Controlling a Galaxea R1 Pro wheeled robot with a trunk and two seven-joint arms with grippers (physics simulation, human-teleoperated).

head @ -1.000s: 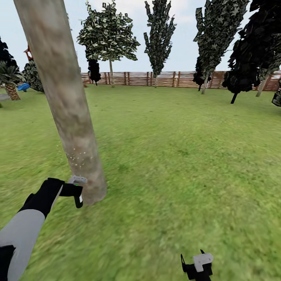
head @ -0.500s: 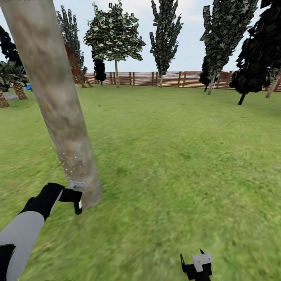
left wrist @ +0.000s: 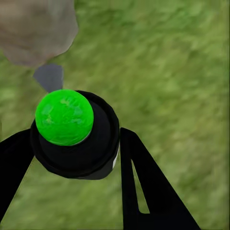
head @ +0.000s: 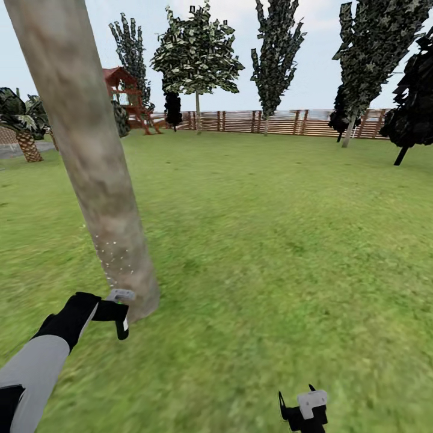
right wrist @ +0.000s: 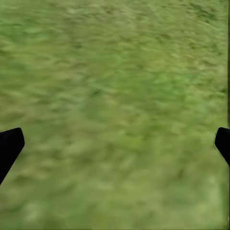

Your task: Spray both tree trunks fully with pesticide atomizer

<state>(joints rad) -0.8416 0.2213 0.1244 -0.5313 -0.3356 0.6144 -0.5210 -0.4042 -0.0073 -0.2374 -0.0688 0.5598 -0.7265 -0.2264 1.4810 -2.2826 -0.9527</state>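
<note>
I hold the pesticide atomizer (left wrist: 76,134) in my left claw (left wrist: 76,158); its two black fingers (left wrist: 143,187) are clamped on the black body, and the green round cap (left wrist: 63,116) faces the wrist camera. In the head view the left claw (head: 117,307) is just beside the base of the thick pale tree trunk (head: 90,156), which leans to the left as it rises. A fine cloud of whitish specks, the pesticide (head: 114,258), sits on the lower trunk above the claw. My right claw (head: 304,409) hangs low over the lawn (head: 270,240), its fingers (right wrist: 9,146) wide apart with nothing between them. Far behind stand the wooden fence (head: 282,122) and a red play tower (head: 123,96).
</note>
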